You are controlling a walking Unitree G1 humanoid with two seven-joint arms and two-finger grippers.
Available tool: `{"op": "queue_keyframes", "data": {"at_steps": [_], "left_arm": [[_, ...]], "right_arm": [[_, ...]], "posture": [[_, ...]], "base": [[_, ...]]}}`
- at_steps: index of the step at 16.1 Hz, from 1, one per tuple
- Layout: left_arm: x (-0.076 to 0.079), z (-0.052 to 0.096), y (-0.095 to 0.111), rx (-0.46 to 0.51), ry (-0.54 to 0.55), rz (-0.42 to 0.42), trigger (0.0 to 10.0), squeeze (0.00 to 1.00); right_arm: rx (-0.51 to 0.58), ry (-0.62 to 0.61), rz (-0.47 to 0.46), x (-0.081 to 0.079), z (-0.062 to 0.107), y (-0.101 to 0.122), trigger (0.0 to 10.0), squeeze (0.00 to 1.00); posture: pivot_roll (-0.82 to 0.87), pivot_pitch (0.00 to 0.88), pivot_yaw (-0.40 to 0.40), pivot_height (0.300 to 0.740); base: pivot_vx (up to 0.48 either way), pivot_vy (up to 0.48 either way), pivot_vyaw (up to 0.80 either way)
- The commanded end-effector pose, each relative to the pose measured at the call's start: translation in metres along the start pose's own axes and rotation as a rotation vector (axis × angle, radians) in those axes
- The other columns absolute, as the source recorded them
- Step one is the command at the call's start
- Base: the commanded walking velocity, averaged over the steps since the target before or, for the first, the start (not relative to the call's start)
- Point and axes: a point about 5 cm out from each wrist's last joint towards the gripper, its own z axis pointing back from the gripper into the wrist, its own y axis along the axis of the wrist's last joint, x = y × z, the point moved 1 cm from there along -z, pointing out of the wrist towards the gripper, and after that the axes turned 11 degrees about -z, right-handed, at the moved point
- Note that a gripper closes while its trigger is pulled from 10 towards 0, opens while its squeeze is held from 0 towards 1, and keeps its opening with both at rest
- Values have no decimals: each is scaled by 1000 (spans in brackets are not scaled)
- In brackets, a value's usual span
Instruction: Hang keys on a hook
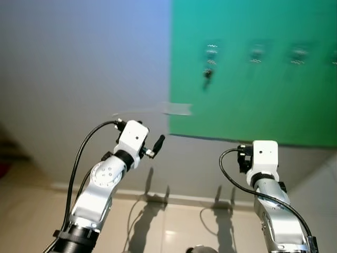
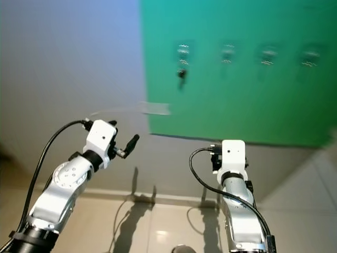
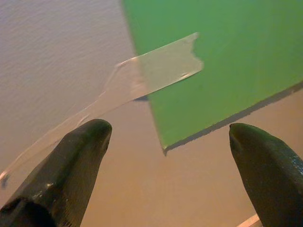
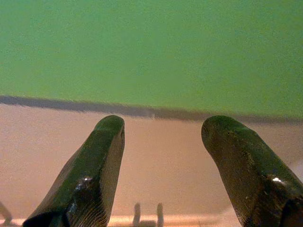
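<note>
Green board [image 1: 247, 63] on the grey wall carries a row of hooks; the keys [image 1: 208, 74] hang from the leftmost hook [image 1: 211, 48], well above both grippers. The left gripper [image 3: 165, 156], fingers spread, points at the board's taped lower corner. The right gripper [image 4: 161, 142], also spread and empty, faces the board's bottom edge, both forearms raised.

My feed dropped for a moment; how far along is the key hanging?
Looks done: a dark bunch of keys hangs from the leftmost of the small metal hooks on the green wall board. In hand: nothing; the left gripper and right gripper are open and empty, below the board. Left: probably only to back away.
</note>
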Motion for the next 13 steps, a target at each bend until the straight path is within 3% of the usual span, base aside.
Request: {"op": "queue_keyframes", "data": {"at_steps": [1, 5, 9, 11, 13], "left_arm": [[-1, 3, -9, -35, 14, -27, 10000, 0], [-8, 4, -19, -84, 145, 5, 10000, 0], [-20, 9, -18, -74, 240, -16, 10000, 0], [-31, 21, -29, -117, 319, 37, 10000, 0], [-31, 22, -35, -140, 340, 68, 10000, 0]], "right_arm": [[-21, 5, -25, 0, -1, 0, 10000, 0], [-76, 4, -42, 3, -7, -5, 10000, 0], [-71, 153, 98, -1, -9, -1, 10000, 0], [-50, 202, 154, -3, -9, 14, 10000, 0], [-51, 218, 162, -2, -5, 16, 10000, 0]], "posture": [[-102, 0, 17, 740], [-101, 20, 8, 740], [-60, 9, -32, 740], [-86, 0, -6, 740], [-95, 0, -1, 740]], "base": [[0, 0, -800], [0, 0, -800], [0, 0, -800], [0, 0, -800], [0, 0, -800]]}}
